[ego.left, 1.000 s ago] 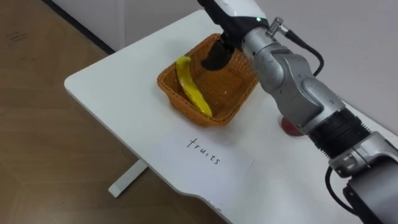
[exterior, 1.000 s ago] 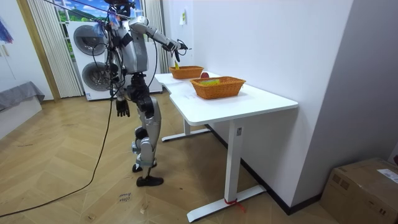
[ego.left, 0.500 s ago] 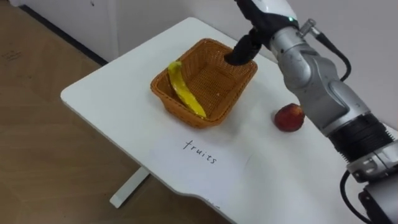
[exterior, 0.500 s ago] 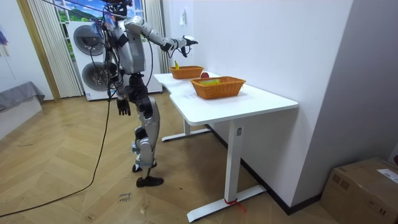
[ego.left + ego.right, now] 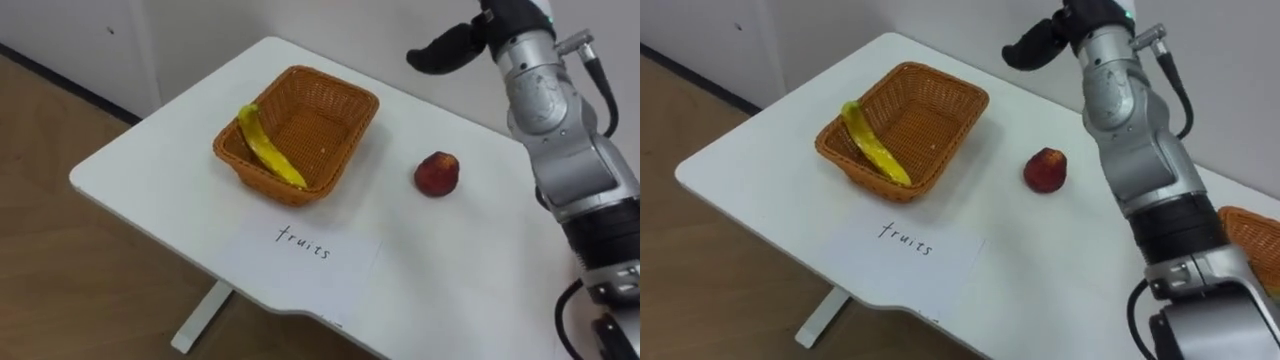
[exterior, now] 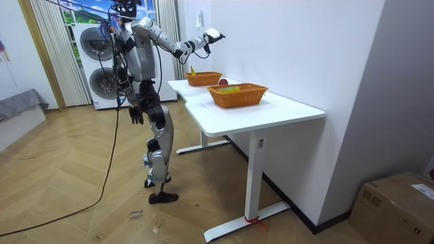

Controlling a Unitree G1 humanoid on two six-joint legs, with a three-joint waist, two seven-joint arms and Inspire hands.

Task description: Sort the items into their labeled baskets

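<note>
A wicker basket (image 5: 340, 95) stands on the white table (image 5: 150, 170) with a yellow banana (image 5: 268, 150) lying along its near left wall. A red apple (image 5: 436, 173) rests on the table to the basket's right. My right hand (image 5: 448, 50) is raised above the table's far edge, beyond the apple, open and holding nothing. In the room view that hand (image 6: 210, 34) is lifted high over the far basket (image 6: 203, 78). My left hand (image 6: 135, 115) hangs at my side, away from the table.
A handwritten paper label (image 5: 305, 245) lies in front of the basket. A second wicker basket (image 5: 1250, 235) sits at the right, nearer in the room view (image 6: 237, 95). The wall runs behind the table. Washing machines (image 6: 102, 57) stand behind me.
My right hand has risen out of the basket and drawn back to the right, above the table's far edge. The banana stays in the basket. The apple, partly hidden by my arm before, is now fully in view.
</note>
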